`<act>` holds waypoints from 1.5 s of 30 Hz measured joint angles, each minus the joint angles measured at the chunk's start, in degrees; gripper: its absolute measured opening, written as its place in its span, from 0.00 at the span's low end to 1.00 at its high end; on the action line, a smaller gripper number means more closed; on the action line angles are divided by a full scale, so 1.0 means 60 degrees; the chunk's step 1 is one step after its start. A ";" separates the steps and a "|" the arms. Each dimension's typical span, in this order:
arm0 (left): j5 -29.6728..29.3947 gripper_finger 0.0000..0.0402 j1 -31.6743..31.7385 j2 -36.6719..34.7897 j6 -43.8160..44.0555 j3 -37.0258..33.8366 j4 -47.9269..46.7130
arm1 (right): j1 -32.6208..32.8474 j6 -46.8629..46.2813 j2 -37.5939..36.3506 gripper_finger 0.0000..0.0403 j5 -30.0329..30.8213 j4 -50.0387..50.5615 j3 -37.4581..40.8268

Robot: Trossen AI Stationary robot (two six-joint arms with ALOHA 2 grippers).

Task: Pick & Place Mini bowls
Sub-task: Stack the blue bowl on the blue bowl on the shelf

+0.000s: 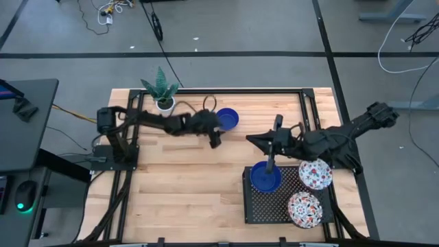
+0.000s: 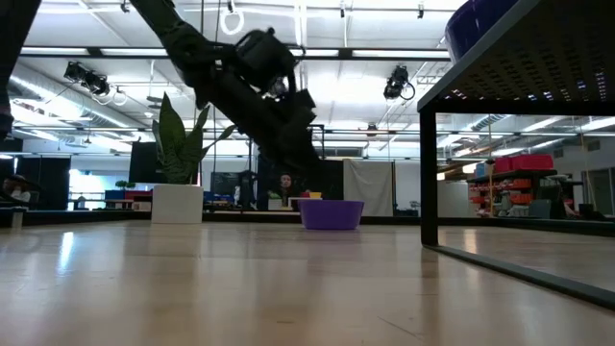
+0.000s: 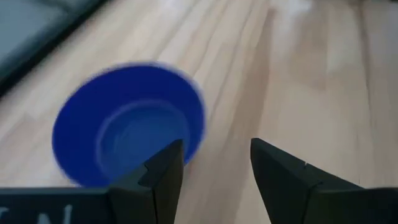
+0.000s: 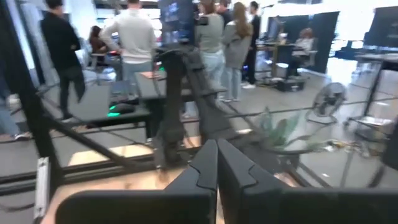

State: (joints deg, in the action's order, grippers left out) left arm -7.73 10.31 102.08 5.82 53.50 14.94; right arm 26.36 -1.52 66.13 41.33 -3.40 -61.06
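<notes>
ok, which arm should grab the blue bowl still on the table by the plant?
Left, probably. The left gripper hangs open right beside that blue bowl, with no bowl between its fingers. The right gripper is shut, over the blue bowl on the black rack.

High view: looking straight down from above, taking in the whole wooden table (image 1: 185, 185), both arms and the floor around.
Low view: sitting at table-top height, facing level across the boards into the room; the black rack (image 2: 519, 86) is looming close on its right.
Left wrist view: pointing steeply down past the left gripper (image 3: 214, 165), very near a blue bowl (image 3: 127, 121).
Right wrist view: facing level outward past the right gripper (image 4: 217, 168), toward people standing beyond.
Shared: the high and low views are both showing the blue bowl (image 1: 227, 118) (image 2: 332, 213) and the plant pot (image 1: 164, 103) (image 2: 177, 204).
</notes>
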 joint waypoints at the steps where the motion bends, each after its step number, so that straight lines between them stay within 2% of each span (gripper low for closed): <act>1: 0.0472 0.48 0.0278 0.0001 -0.0099 0.0122 -0.0389 | -0.0121 0.0000 0.0000 0.01 -0.0271 0.0013 0.0000; 6: 0.2726 0.48 0.0992 0.0055 -0.2731 0.0408 -0.1003 | -0.0339 -0.0160 0.0004 0.01 -0.1018 0.0350 0.0000; 8: 0.3050 0.48 0.1066 0.0061 -0.3580 0.0408 -0.0987 | -0.0279 -0.0307 0.0004 0.01 -0.1084 0.0526 0.0000; 13: 0.2840 0.48 0.1129 0.0325 -0.4834 0.0422 -0.0992 | 0.0013 -0.0681 0.0035 0.01 -0.1084 0.0787 0.0000; 17: 0.2003 0.48 0.1223 0.0630 -0.4848 0.0413 -0.1077 | 0.0235 -0.0674 0.0134 0.01 -0.1084 0.0776 0.0000; 24: 0.1553 0.47 0.1383 0.0798 -0.4585 0.0408 -0.0990 | 0.0374 -0.0683 0.0356 0.01 -0.1084 0.0781 0.0000; 36: 0.1819 0.27 0.1482 0.0798 -0.4945 0.0408 -0.1099 | 0.0374 -0.0709 0.0375 0.01 -0.1087 0.0787 0.0000; 42: 0.1855 0.21 0.1478 0.0798 -0.5088 0.0408 -0.1168 | 0.0374 -0.0921 0.0375 0.01 -0.1653 0.0794 0.0000; 45: 0.2216 0.18 0.1478 0.0798 -0.5088 0.0408 -0.1274 | 0.0374 -0.0922 0.0375 0.01 -0.1907 0.0798 0.0000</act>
State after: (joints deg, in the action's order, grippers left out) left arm 5.56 19.18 106.87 -24.71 55.94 7.29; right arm 28.60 -7.05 68.38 29.89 1.39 -61.06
